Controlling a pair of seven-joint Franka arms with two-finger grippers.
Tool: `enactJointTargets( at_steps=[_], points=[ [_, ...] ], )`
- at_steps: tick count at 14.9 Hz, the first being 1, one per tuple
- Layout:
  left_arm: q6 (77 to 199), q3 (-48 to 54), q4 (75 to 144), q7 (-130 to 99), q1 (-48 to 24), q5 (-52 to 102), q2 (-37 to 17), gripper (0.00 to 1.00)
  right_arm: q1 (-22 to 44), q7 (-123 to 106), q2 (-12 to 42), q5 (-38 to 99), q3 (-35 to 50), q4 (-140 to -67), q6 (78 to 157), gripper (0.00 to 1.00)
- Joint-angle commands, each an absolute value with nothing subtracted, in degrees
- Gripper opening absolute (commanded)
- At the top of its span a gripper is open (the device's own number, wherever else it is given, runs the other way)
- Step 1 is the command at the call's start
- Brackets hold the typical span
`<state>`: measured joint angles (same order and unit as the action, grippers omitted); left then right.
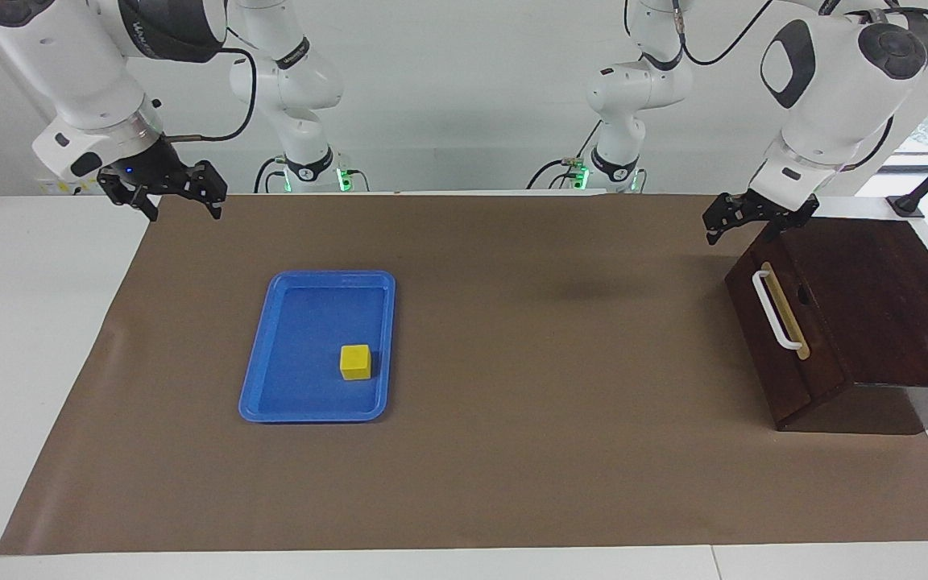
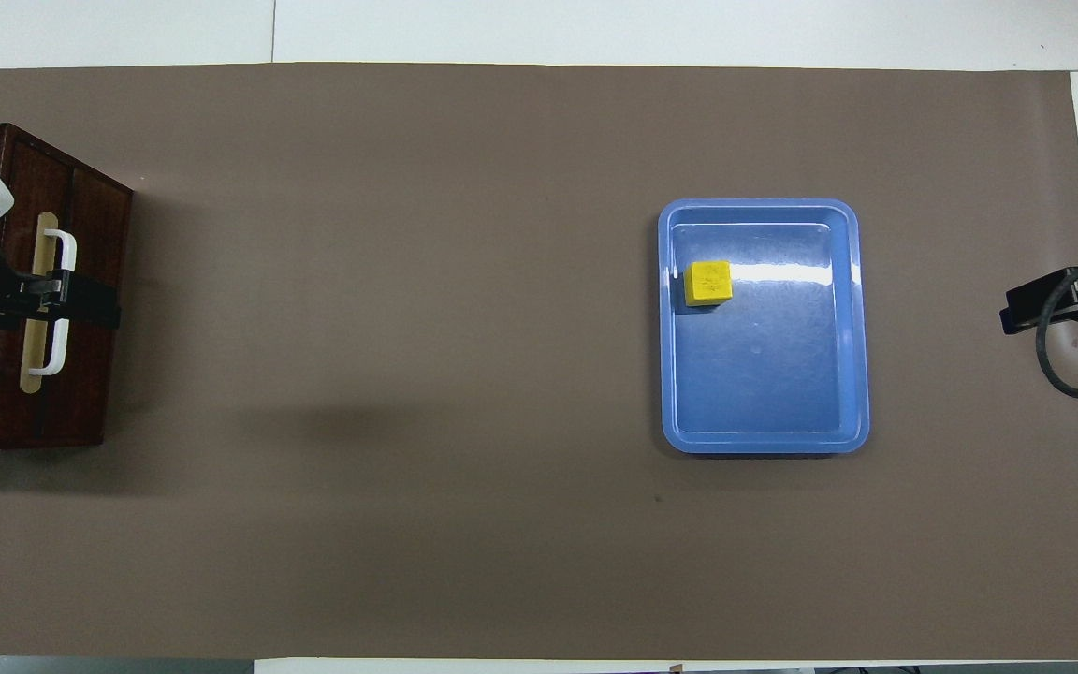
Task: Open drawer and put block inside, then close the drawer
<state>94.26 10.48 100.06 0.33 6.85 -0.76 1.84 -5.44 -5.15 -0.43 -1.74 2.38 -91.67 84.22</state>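
The drawer (image 1: 817, 322) is shut in its dark wooden box (image 1: 883, 298) at the left arm's end of the table; its white bar handle (image 1: 774, 314) faces the table's middle. The drawer (image 2: 90, 234) and handle (image 2: 66, 245) also show in the overhead view. My left gripper (image 1: 742, 229) is open and raised over the box's edge; from above (image 2: 57, 298) it covers the handle's middle. The yellow block (image 1: 355, 362) lies in a blue tray (image 1: 254, 379), also seen from above (image 2: 708, 282). My right gripper (image 1: 182, 211) waits open and empty, raised at the right arm's end (image 2: 1030, 304).
The blue tray (image 2: 862, 328) lies on a brown mat (image 1: 528, 419) that covers most of the white table. The block sits in the part of the tray farther from the robots, toward the left arm's end. Cables hang by the right gripper.
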Motion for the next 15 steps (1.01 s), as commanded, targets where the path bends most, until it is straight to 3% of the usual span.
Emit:
enactJointTargets(
  at_steps=[1, 12, 15],
  points=[
    [93.87, 10.46, 100.81, 0.7, 7.12, 0.0, 3.16, 1.0, -5.89, -4.22, -1.14, -2.9, 2.9, -92.2, 84.37, 1.0],
    [93.87, 10.46, 100.81, 0.7, 7.21, 0.0, 3.16, 1.0, -5.71, -3.96, -1.32, -2.2, 2.99, -92.63, 84.37, 1.0],
    [93.87, 10.46, 100.81, 0.7, 7.21, 0.0, 3.16, 1.0, -5.71, 5.85, -1.58, 0.6, 2.99, -94.74, 85.6, 1.0]
  ],
)
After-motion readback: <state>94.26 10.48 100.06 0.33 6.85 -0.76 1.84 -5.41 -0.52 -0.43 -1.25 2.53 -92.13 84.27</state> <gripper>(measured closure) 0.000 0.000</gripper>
